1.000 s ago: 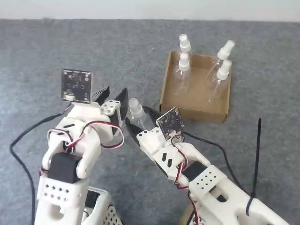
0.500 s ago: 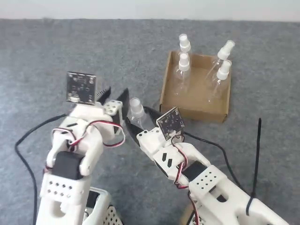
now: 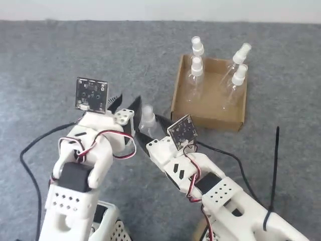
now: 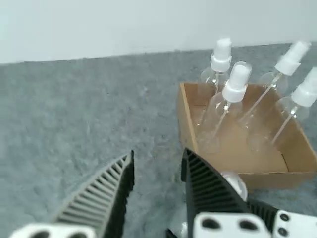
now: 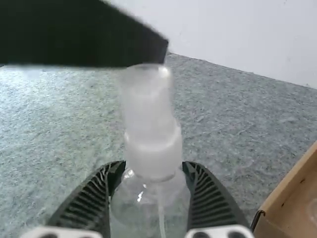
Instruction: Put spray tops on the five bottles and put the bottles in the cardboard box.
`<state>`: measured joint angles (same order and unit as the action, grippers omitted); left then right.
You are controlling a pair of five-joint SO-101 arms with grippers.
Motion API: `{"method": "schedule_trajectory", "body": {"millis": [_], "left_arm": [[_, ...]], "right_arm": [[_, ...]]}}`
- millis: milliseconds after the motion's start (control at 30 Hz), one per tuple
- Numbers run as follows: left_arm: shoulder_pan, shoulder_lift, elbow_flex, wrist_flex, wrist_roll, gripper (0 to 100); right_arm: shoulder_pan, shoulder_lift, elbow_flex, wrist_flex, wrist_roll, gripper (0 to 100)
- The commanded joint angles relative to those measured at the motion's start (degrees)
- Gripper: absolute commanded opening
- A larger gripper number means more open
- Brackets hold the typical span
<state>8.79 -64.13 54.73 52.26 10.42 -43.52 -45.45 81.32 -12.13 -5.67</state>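
A clear bottle with a white spray top (image 3: 147,116) stands upright on the grey carpet, and my right gripper (image 3: 149,129) is shut on its body. In the right wrist view the fingers (image 5: 94,198) clasp the bottle (image 5: 148,144) just below the cap. My left gripper (image 3: 128,101) hangs open just left of that spray top, its jaws partly apart (image 4: 157,171); one black finger (image 5: 84,34) crosses above the cap. The cardboard box (image 3: 208,122) lies behind and to the right with several capped bottles (image 3: 195,75) upright in it.
A white perforated part (image 3: 108,226) sits at the near edge by the left arm's base. A black cable (image 3: 275,165) rises right of the right arm. Open carpet stretches left of and behind the box (image 4: 188,119).
My left arm has shifted right, bringing its open gripper closer to the held bottle's spray top. The right arm holds about the same place.
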Motion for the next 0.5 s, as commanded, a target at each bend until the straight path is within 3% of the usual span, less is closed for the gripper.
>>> {"method": "schedule_trajectory", "body": {"millis": [0, 200, 467], "left_arm": [[0.0, -0.8, 0.6, -2.6, -0.4, 14], [-1.6, -0.9, -1.6, -2.1, -0.4, 14], [-11.4, -1.0, -13.1, 13.7, -0.6, 15]], "right_arm": [[0.7, -2.4, -0.4, -1.2, -0.4, 0.6], [0.7, -2.4, -0.4, -0.9, -0.4, 0.6], [0.7, -2.4, -0.8, -0.2, -0.4, 0.6]]}}
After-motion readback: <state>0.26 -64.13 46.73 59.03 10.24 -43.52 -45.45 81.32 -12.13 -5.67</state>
